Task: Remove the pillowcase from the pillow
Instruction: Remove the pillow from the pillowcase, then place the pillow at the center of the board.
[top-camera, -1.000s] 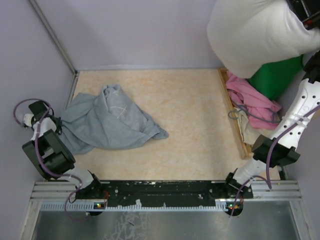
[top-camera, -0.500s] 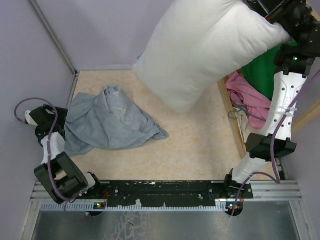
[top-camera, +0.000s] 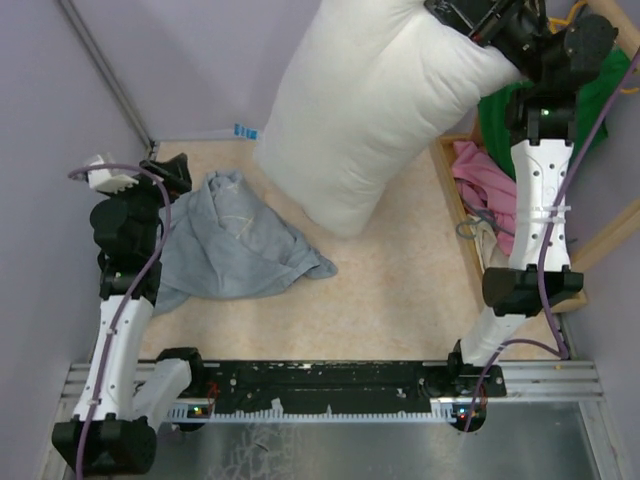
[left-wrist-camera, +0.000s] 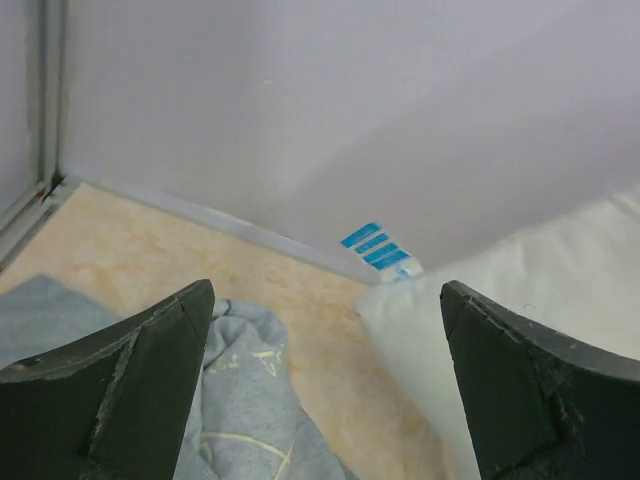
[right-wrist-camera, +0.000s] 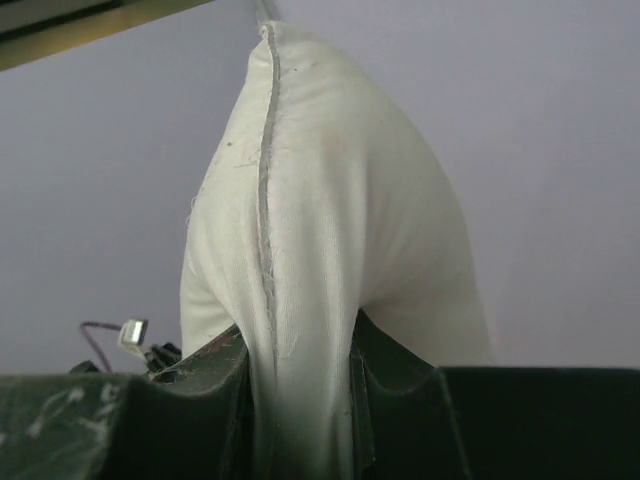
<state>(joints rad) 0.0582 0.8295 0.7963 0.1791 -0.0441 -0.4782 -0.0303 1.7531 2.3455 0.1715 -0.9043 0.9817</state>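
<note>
**Pillowcase off, pillow held aloft**

L gripper: wide open, empty, by the cloth's far end. Pillowcase lies crumpled at tabletop left edge, fully off.
R gripper: pinching pillow seam, hanging it over far edge.
Task looks done.
Vs 1 s ago: L let go & rose; pillow swung in from far right corner.

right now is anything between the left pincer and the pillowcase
Nothing visible does. The left pincer is open and hovers by the far left edge of the pillowcase, which lies loose and uncovered below it. The pillow hangs off to the right, clamped in the right pincer, clear of that path.
</note>
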